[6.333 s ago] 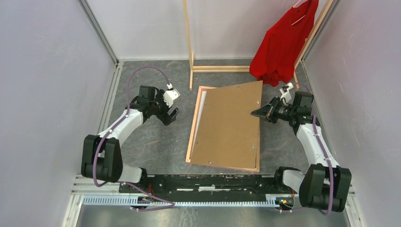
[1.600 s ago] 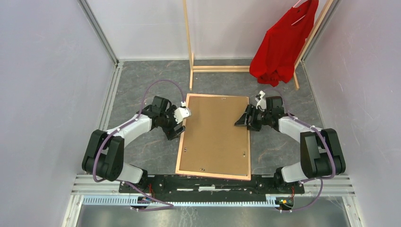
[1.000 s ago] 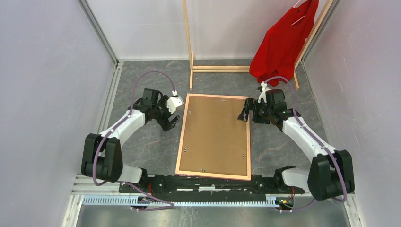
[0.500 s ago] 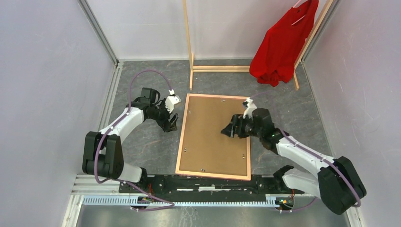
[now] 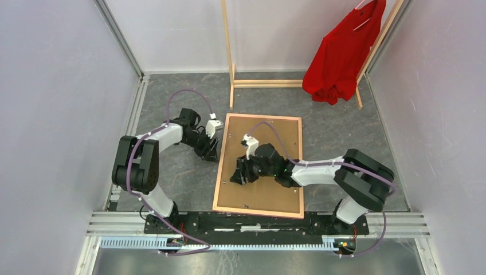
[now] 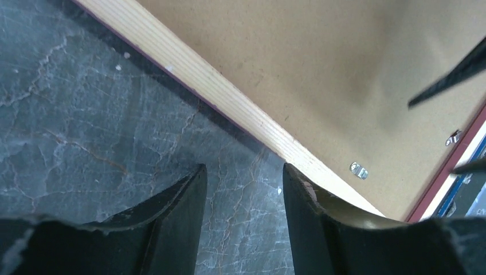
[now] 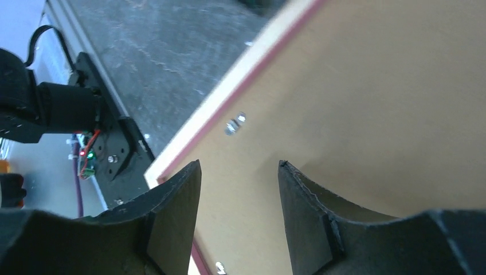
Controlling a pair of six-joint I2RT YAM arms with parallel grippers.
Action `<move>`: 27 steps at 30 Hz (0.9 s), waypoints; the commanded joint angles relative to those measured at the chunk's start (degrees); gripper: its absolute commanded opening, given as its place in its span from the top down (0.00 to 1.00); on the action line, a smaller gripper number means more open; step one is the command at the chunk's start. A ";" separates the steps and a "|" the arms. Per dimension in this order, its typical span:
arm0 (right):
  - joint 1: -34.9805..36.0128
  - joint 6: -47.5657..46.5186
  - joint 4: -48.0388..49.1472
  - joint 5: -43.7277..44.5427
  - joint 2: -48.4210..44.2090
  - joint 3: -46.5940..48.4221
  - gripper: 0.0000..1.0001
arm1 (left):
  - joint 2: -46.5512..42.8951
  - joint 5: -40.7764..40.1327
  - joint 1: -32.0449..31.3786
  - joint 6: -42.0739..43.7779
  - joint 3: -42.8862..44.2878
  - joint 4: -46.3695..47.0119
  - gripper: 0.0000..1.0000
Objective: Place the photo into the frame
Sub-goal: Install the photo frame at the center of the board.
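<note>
Lying face down, the frame (image 5: pixel 261 197) hides its front and contents.

two white arms (image 5: pixel 163 133) with black joints, looping purple cables (image 5: pixel 186 93), curved black fingers (image 6: pixel 172 229)

The frame (image 5: pixel 281 137) shows a plain brown back, pale wood edges and a thin pink rim. The table (image 5: pixel 177 179) is dark grey, marbled with pale veins. The shirt (image 5: pixel 338 57) is red, the rack (image 5: pixel 227 46) light wood, the cables (image 5: pixel 186 93) purple, the arms (image 5: pixel 318 170) white and black.
</note>
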 commanded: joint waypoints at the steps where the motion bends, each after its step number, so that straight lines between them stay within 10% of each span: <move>1: 2.09 -1.86 6.00 -0.50 3.71 4.73 0.42 | 0.87 3.12 -0.42 -2.15 2.72 -0.55 0.43; 27: 6.41 -1.16 6.26 -1.90 12.34 8.78 0.49 | 1.45 1.37 -2.35 -1.64 1.97 0.93 0.60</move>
